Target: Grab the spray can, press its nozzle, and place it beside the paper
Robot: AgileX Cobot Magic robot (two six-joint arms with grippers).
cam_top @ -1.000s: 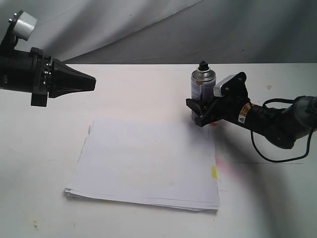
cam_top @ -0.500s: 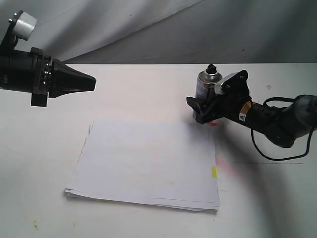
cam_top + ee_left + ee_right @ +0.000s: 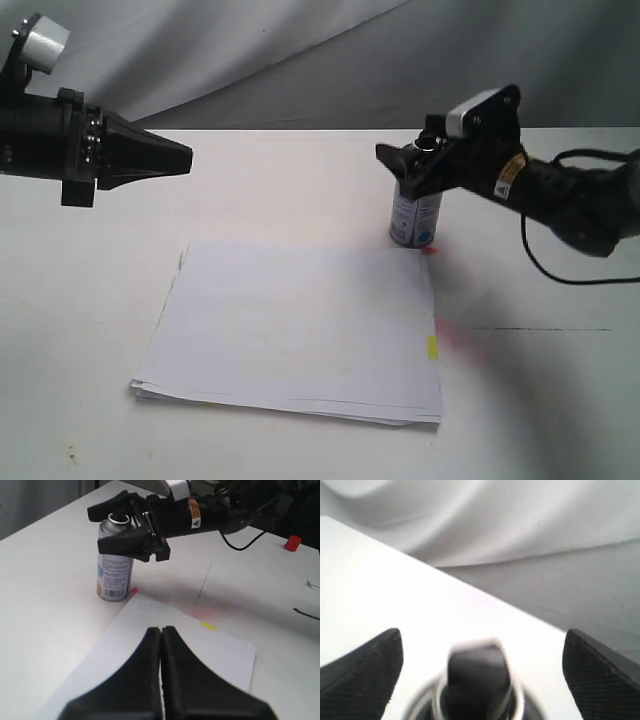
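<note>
The spray can (image 3: 415, 215) stands upright on the table, just off the far right corner of the paper (image 3: 300, 330). The label faces the left wrist camera on the spray can (image 3: 115, 575). My right gripper (image 3: 405, 165) is open at the height of the can's top, a finger on each side, apart from it. The black nozzle (image 3: 479, 677) sits blurred between the right gripper (image 3: 482, 635) fingers. My left gripper (image 3: 188, 156) hangs shut at the left. In its own view the left gripper (image 3: 161, 628) is over the paper (image 3: 200, 650), empty.
A yellow tab (image 3: 432, 347) marks the paper's right edge, with a pink stain (image 3: 447, 335) on the table beside it. A small red cap (image 3: 292, 542) lies past the right arm. The arm's cable (image 3: 540, 270) loops over the table. Grey cloth (image 3: 300, 60) hangs behind.
My right gripper has risen from the can's lower body to the level of its top. The can stands free on the table. The left arm has barely moved.
</note>
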